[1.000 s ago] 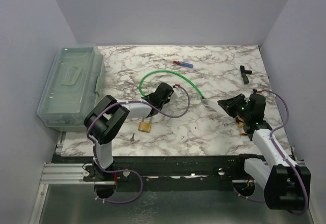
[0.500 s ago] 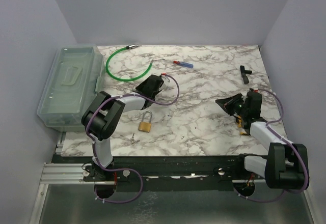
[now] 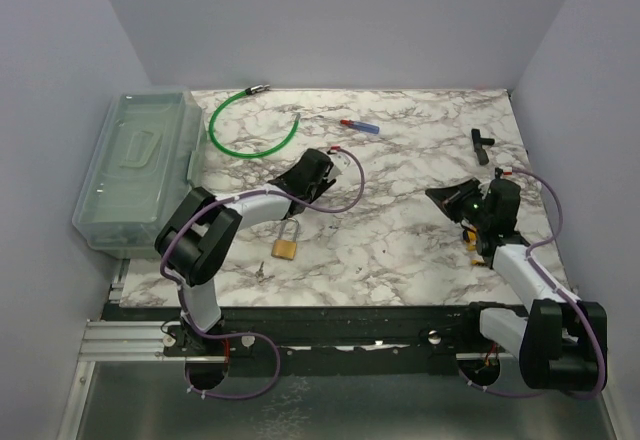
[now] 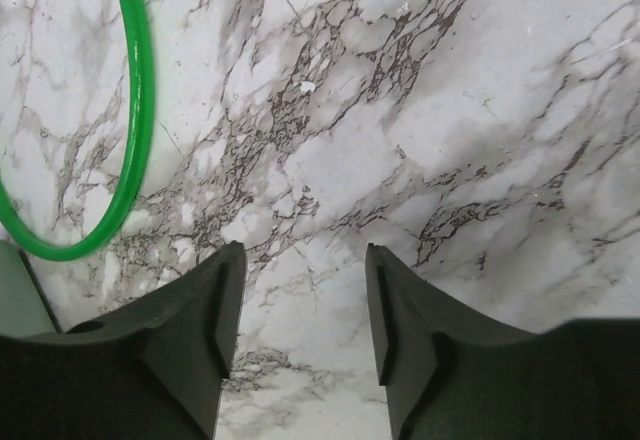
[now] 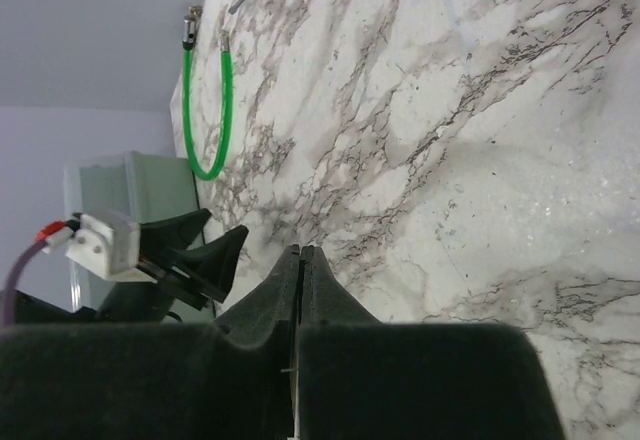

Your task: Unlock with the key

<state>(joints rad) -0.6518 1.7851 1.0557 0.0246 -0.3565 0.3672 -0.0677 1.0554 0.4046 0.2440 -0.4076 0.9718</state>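
Near edge of the desk (image 3: 400,250), left of middle: tiny dull metal sliver (image 3: 261,270), perhaps the key, too small to tell; flat on the marble, so apt to skid or be missed under a pinch.
Just beyond it: small brass padlock (image 3: 285,247), loose and unheld; likely to spin or slide away from a pushed key unless pinned first.
Toward the right edge: right gripper (image 5: 300,260), pressed fully shut, nothing visible between the jaws; well apart from the padlock, so of no use as a brace from there.
Past the padlock: left gripper (image 4: 302,265), jaws parted and empty over bare marble; must double back toward the near edge.
Toward the far-left corner: thin green cable loop (image 4: 143,110), close enough to snag on a wide sweep.
Padlock look: lies flat, silver shackle toward the far edge and seemingly seated; keyhole not visible.
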